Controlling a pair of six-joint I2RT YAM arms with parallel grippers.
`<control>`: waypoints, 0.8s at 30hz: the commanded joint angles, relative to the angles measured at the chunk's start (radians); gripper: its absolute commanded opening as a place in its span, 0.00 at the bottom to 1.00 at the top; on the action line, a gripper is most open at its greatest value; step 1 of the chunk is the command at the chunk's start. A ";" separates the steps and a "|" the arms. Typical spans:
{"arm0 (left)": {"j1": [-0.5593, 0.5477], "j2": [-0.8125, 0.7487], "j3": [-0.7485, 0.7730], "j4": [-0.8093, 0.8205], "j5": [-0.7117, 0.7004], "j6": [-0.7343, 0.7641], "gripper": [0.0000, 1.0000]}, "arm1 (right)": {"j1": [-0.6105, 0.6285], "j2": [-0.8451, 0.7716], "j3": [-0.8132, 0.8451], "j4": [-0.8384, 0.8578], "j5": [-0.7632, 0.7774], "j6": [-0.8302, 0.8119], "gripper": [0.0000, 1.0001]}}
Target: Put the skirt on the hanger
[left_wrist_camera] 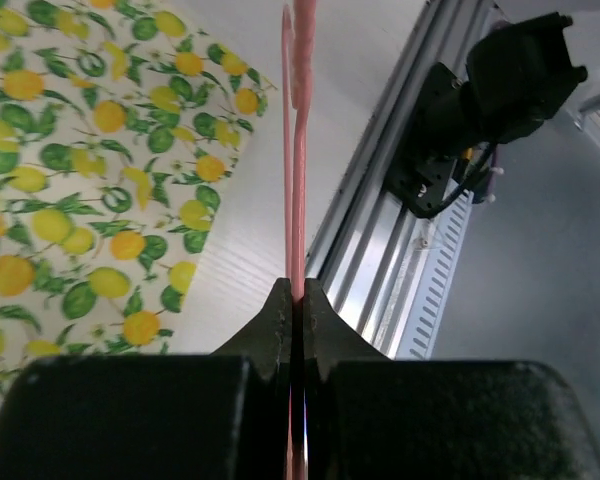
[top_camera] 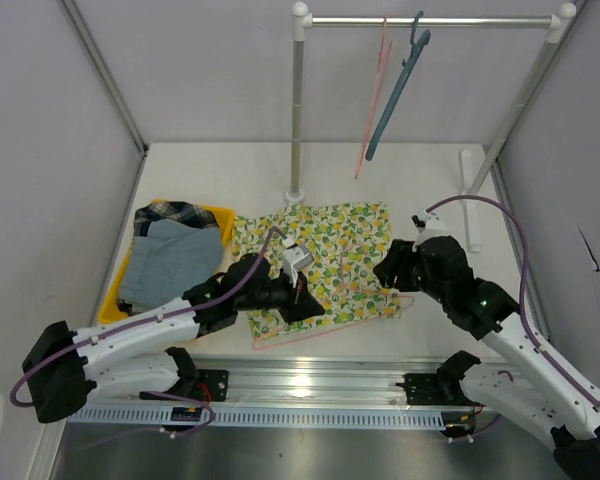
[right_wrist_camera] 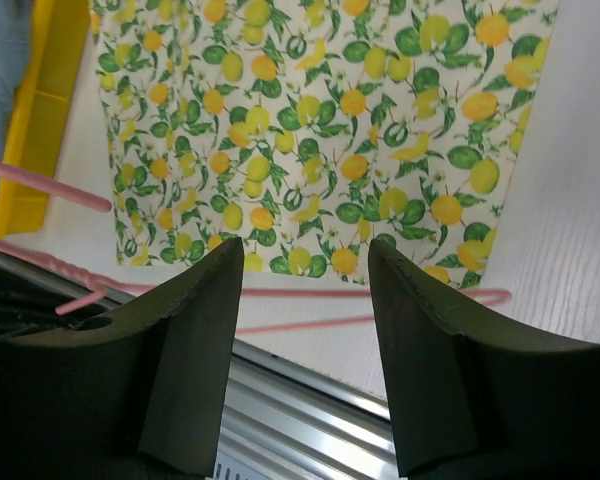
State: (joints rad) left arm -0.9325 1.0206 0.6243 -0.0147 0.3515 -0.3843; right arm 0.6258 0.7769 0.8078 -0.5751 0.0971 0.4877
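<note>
The hanger point(left_wrist_camera: 300, 200) is being pinched by the left gripper point(left_wrist_camera: 296, 292), the right gripper point(right_wrist_camera: 305, 262) closing; the thin wire may be twisted loose against the skirt point(top_camera: 345, 245).

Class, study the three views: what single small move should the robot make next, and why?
Probably close the right gripper on the hanger's end. Its jaws are closing well above the skirt, the skirt lies flat and unheld, and the left gripper is shut on the hanger, whose wire runs beside the skirt's near edge.
</note>
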 commanded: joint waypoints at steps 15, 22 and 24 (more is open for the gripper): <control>-0.022 0.246 -0.138 0.453 -0.020 -0.149 0.00 | 0.054 -0.079 -0.268 0.021 0.165 0.219 0.48; -0.022 0.318 -0.196 0.547 -0.011 -0.189 0.00 | 0.061 -0.031 -0.334 0.063 0.167 0.250 0.48; -0.022 0.328 -0.202 0.556 -0.003 -0.191 0.00 | 0.060 -0.027 -0.358 0.078 0.171 0.256 0.48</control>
State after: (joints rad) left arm -0.9531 1.3361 0.4377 0.4572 0.3420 -0.5545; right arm 0.6800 0.7444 0.4725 -0.5488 0.2295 0.7090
